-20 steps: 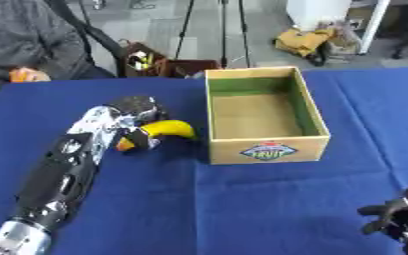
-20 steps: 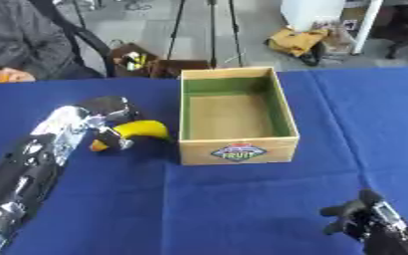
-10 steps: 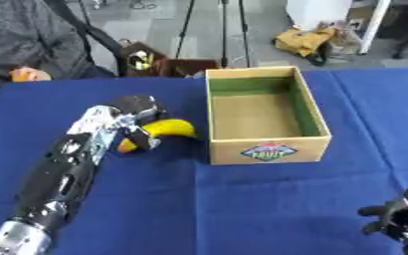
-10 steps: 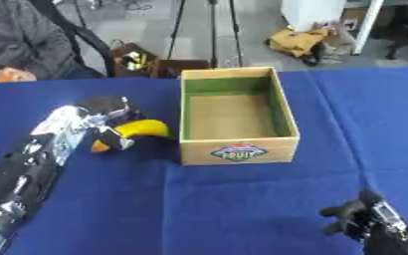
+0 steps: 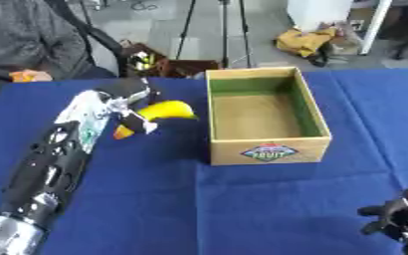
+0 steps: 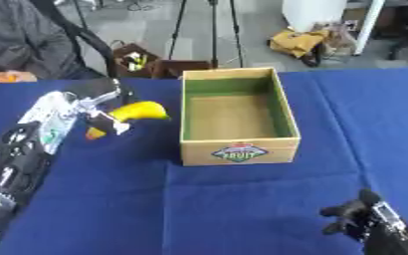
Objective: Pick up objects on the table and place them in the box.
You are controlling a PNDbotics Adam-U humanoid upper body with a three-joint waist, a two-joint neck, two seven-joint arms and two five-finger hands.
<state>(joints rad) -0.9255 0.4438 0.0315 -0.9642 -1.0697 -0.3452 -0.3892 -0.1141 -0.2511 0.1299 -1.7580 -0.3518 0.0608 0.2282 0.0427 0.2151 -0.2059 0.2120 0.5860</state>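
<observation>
yellow banana [image 5: 162, 111] half hidden (left robot hand [image 5: 125, 102] gripping)

Lab or studio: tripods [image 5: 216, 35] behind.

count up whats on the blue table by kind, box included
banana, held in the left hand: 1
box, nothing visible inside: 1
total: 2
The right hand rests at the lower right corner, holding nothing.
</observation>
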